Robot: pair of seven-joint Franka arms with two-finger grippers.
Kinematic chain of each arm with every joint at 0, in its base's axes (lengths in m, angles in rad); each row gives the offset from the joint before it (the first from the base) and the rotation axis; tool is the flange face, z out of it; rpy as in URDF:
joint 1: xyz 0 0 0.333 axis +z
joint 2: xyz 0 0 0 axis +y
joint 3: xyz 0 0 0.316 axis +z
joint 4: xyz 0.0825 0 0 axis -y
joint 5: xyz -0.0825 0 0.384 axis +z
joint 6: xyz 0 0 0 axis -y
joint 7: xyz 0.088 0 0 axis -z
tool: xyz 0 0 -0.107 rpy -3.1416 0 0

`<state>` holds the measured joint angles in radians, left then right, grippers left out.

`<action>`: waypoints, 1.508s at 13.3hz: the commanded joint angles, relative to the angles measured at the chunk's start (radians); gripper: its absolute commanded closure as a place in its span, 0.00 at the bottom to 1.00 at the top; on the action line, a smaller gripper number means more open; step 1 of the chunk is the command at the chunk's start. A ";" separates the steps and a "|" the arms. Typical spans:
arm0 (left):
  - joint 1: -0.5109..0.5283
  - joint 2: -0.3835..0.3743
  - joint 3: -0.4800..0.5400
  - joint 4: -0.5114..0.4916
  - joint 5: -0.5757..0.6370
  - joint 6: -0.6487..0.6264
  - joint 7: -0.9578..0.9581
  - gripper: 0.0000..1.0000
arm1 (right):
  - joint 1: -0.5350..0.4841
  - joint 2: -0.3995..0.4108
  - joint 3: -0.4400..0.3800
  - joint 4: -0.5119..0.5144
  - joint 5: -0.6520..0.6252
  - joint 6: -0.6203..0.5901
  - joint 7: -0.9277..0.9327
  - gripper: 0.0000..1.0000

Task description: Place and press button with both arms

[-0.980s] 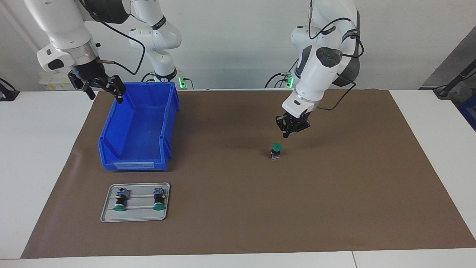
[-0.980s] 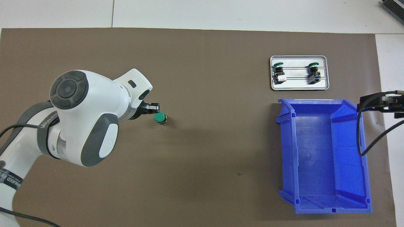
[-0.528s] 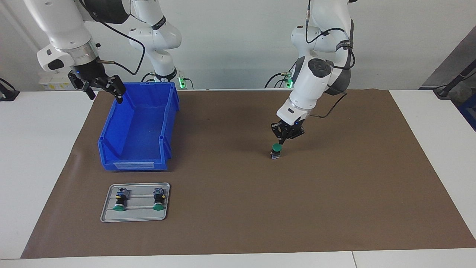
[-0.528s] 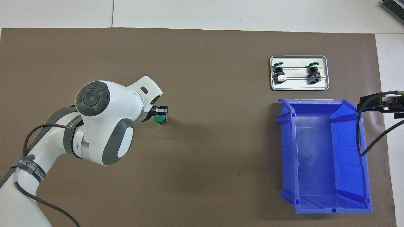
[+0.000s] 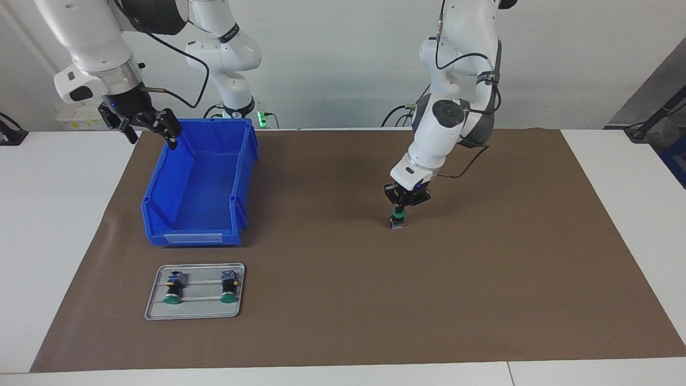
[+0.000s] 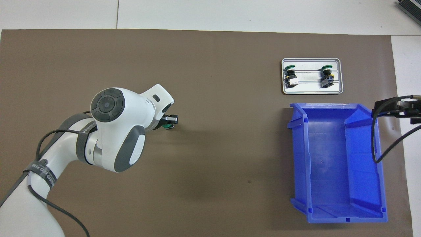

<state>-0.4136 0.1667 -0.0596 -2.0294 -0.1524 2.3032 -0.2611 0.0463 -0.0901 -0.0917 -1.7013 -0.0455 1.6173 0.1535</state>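
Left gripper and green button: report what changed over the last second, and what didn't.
The left gripper, shut, came down from above the mat onto the button and now touches its green cap. The button stands where it did. The right gripper waits open over the blue bin; the tray is unchanged.

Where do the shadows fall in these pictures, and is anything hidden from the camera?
Facing view: a soft shadow lies on the brown mat beside the blue bin. Overhead view: the left arm's white bulk covers most of the left gripper and the button; a faint shadow spreads beside them.
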 commanded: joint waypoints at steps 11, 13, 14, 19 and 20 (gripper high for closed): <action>-0.016 0.014 0.014 -0.080 0.023 0.141 -0.009 1.00 | -0.006 -0.023 0.000 -0.023 0.003 -0.004 -0.022 0.00; -0.014 0.014 0.014 -0.066 0.058 0.118 -0.004 1.00 | -0.006 -0.023 0.000 -0.023 0.003 -0.004 -0.022 0.00; -0.013 0.014 0.014 -0.049 0.103 0.076 -0.003 1.00 | -0.006 -0.023 0.000 -0.024 0.004 -0.004 -0.022 0.00; -0.002 0.007 0.014 0.061 0.116 -0.074 -0.004 1.00 | -0.006 -0.023 0.000 -0.024 0.003 -0.004 -0.022 0.00; -0.001 0.004 0.015 0.080 0.114 -0.093 -0.006 1.00 | -0.006 -0.023 0.000 -0.026 0.003 -0.004 -0.022 0.00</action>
<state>-0.4131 0.1645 -0.0530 -2.0035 -0.0613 2.2690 -0.2596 0.0463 -0.0909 -0.0917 -1.7025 -0.0455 1.6173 0.1535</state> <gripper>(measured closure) 0.991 0.000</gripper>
